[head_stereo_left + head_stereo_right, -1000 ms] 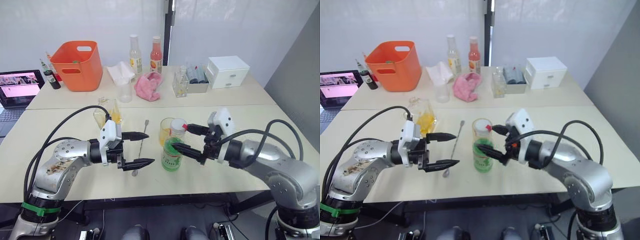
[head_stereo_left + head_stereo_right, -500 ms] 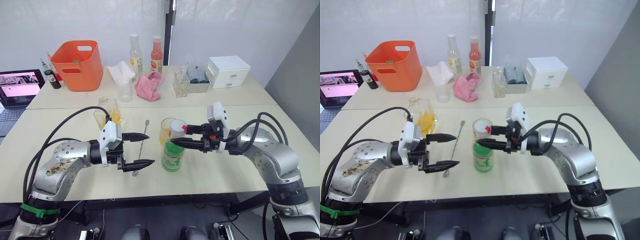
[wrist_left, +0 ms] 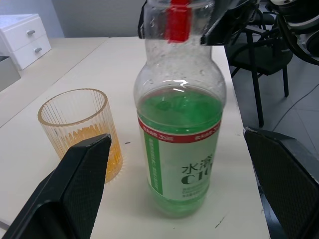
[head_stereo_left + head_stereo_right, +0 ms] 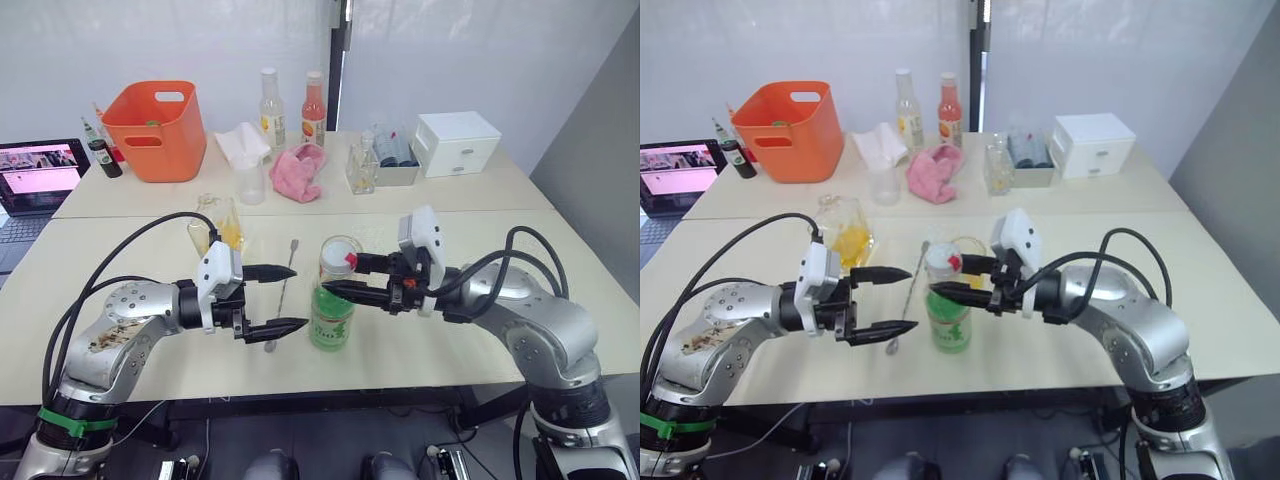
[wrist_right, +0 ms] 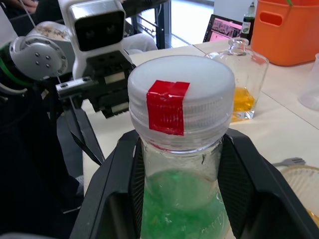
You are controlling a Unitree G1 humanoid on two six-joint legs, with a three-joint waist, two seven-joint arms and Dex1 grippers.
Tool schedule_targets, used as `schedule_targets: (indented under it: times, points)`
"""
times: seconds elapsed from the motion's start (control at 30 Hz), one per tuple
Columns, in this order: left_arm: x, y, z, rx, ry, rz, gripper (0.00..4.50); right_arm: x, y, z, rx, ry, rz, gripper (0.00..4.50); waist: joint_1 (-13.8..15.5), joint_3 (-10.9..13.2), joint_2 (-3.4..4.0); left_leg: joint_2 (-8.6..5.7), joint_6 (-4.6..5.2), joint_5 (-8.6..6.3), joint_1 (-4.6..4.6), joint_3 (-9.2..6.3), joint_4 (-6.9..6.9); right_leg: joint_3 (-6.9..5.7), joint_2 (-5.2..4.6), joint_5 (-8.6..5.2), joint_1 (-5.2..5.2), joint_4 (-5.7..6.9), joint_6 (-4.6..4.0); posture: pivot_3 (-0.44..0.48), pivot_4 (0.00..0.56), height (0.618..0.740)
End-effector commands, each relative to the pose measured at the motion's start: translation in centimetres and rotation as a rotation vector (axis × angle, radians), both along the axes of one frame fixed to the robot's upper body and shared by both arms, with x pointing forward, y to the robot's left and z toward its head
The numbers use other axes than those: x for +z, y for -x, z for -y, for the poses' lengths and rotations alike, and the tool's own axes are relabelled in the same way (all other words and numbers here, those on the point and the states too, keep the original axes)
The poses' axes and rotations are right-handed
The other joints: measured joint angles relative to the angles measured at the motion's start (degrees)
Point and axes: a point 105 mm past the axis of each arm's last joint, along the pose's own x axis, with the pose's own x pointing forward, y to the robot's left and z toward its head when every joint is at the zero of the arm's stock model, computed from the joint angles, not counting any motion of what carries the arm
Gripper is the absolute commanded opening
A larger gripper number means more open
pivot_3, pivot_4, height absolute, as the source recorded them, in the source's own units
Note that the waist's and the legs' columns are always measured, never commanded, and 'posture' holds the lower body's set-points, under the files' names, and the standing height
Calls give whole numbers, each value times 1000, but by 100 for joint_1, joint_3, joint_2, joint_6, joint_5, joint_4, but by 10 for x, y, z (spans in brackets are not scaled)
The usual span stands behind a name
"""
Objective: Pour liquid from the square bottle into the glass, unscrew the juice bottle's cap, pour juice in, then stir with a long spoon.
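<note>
The juice bottle stands upright on the table just before the glass; the right gripper clasps its neck under the cap (still on); the left gripper, spread wide, faces its body.

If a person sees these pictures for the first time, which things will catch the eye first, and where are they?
First comes the juice bottle with its green liquid, upright near the table's front edge, with the right gripper closed on its neck just under the white cap. The left gripper hangs open on the bottle's left. Behind the bottle stands the glass with some orange liquid, and at the back left an orange basket.
</note>
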Motion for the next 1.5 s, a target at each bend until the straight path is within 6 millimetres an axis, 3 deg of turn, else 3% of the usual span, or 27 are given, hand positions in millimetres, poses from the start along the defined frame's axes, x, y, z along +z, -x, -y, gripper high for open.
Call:
schedule_targets:
  times: [0.03,0.33,0.63,0.8,0.87,1.07,1.27,1.5]
  points:
    - [11,4,-1,-9,5,42,4500,14,3,-1,-40,-28,76,1512,1,0,0,0,0,0,0,0,0,0,0,0,0,0,0,0,150,740]
    - [13,4,-1,-27,1,40,4500,-9,0,-4,-47,37,46,1512,-11,0,0,-1,0,0,0,2,-1,0,0,0,-1,0,0,0,150,740]
    - [14,4,0,-39,-3,43,4500,-19,0,-3,-24,55,10,1512,-9,0,0,-1,0,0,1,2,0,0,1,0,1,0,0,0,150,740]
    - [15,3,0,-41,-4,45,4500,-14,0,-1,-24,34,23,1512,-10,0,0,-1,0,0,1,1,0,0,0,0,1,0,0,0,150,740]
    - [15,2,1,-44,-6,46,4500,-9,-1,0,-25,22,35,2563,-10,0,0,-1,0,0,2,1,0,0,1,0,1,0,0,0,150,740]
    - [20,0,4,-69,-10,50,4500,7,0,5,-25,-11,52,4471,0,0,0,-2,0,0,1,1,2,0,0,0,2,0,0,0,150,740]
    - [26,-6,14,-112,-20,40,4500,22,6,21,-25,-24,47,4471,16,0,0,-3,1,0,1,1,1,-1,0,0,4,-1,0,0,150,740]
    - [28,-14,42,-186,-51,0,4500,37,10,39,-24,-41,33,4471,9,0,-1,-5,4,-2,1,1,3,-1,0,0,5,0,0,0,150,740]
